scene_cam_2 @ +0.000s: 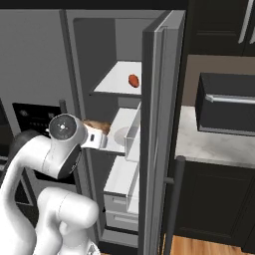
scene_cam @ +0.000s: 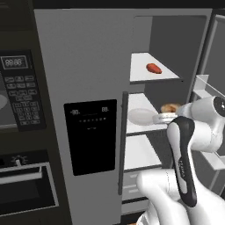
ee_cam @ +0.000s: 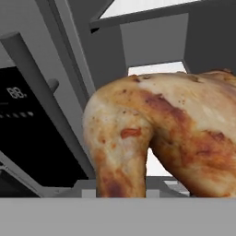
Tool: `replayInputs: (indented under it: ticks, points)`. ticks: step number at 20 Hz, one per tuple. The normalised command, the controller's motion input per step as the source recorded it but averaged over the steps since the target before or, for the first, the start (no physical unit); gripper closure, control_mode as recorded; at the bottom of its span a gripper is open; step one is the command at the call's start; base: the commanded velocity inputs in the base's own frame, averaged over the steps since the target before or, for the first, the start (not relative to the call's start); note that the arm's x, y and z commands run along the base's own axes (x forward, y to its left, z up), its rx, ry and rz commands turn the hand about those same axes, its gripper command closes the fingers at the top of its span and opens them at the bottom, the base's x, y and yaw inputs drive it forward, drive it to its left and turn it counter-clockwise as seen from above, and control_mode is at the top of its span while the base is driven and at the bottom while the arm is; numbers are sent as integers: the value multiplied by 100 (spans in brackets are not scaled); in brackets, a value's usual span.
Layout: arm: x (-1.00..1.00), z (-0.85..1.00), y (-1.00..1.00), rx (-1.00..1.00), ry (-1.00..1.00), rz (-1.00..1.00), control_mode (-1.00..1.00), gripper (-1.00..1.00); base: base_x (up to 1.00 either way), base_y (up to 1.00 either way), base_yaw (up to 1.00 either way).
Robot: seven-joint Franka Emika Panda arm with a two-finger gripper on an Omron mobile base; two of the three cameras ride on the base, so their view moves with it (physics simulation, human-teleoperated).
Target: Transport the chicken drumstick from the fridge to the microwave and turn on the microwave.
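While reaching into the open fridge [scene_cam: 88, 66], parked low at the middle shelf [scene_cam: 139, 127] with the end effector [scene_cam: 168, 115] right by the chicken drumstick [scene_cam: 169, 107]. Held close like that so the meat can be picked up and carried out. Seen from the hand view as a big golden-brown lump [ee_cam: 156, 138], very near the camera and covering the finger tips. Cannot tell if clamped on the meat or spread apart around it. Looks like a grab, going by how close it is, but only a guess.

Just beside a pale round plate [scene_cam: 141, 116] on the same shelf. Hard to say if resting on the plate rim or lifted a bit.

One shelf up: a small smooth red-orange food [scene_cam: 154, 68]. Not the one wanted, so best left alone.

Fridge door [scene_cam_2: 162, 124] swung wide open on the right, giving room for the arm.

Off to the left, the microwave [scene_cam: 17, 88] with its buttons, above a black oven [scene_cam: 26, 184]. Well apart from the meat. Early in the job: carry, drop-off and start button not yet done.
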Motion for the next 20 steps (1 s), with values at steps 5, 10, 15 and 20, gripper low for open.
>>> replayInputs:
  ticks: [5,10,15,20]
  points:
    - [-77,16,26,0,-2,-4,-100,100,0,0,0]
    - [-58,-21,25,0,-3,-9,-100,100,0,0,0]
    - [-33,-16,25,-3,-11,-8,-100,100,0,0,0]
    - [4,-48,26,-10,-2,0,-100,100,0,0,0]
